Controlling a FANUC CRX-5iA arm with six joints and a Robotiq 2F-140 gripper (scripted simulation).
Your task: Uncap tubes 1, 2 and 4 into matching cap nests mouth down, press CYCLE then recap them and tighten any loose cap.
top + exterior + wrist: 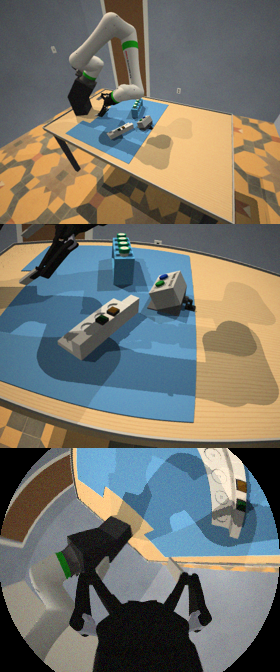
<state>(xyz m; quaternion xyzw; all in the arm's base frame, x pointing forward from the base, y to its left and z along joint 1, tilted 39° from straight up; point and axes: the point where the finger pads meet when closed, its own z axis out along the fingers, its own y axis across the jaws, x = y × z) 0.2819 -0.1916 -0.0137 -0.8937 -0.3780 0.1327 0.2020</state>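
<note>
The blue decapping station stands at the back of the blue mat with several green-topped caps on its tubes, all seated. The white cap tray lies in the middle of the mat; its round nests look empty, and its amber lamp and green lamp are dark. The small white desk carries the blue CYCLE key and the green READY key. My gripper is open and empty, low over the mat's back left corner, far from the tubes. In the wrist view its fingers are spread wide with nothing between them.
The arm's base stands on the black pedestal, to the left of the station. The black pedestal is at the table's back left.
</note>
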